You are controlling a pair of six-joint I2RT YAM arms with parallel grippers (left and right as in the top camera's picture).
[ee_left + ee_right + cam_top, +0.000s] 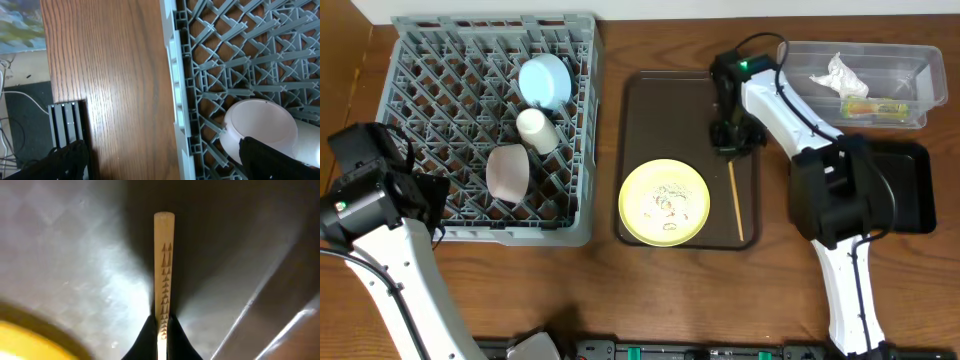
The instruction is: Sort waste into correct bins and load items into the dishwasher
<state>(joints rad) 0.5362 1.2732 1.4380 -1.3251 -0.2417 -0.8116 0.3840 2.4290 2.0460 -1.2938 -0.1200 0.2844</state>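
My right gripper [161, 322] is shut on a thin wooden chopstick [164, 265] with a printed pattern, just above the brown tray. In the overhead view that gripper [732, 135] is at the tray's back right, and a chopstick [736, 205] lies right of the pale yellow plate [665, 202], which has a printed design. The grey dish rack [420, 60] contains a light blue bowl [545, 80], a white cup [538, 130] and a white bowl [507, 172]. My left gripper [165, 170] is open, held above the rack's edge beside the white bowl [257, 127].
The clear tub [920, 60] at the back right holds a crumpled napkin [840, 72] and a yellow-green wrapper [875, 105]. The black tray [910, 190] lies at the right, partly under my right arm. The brown serving tray [670, 100] sits mid-table.
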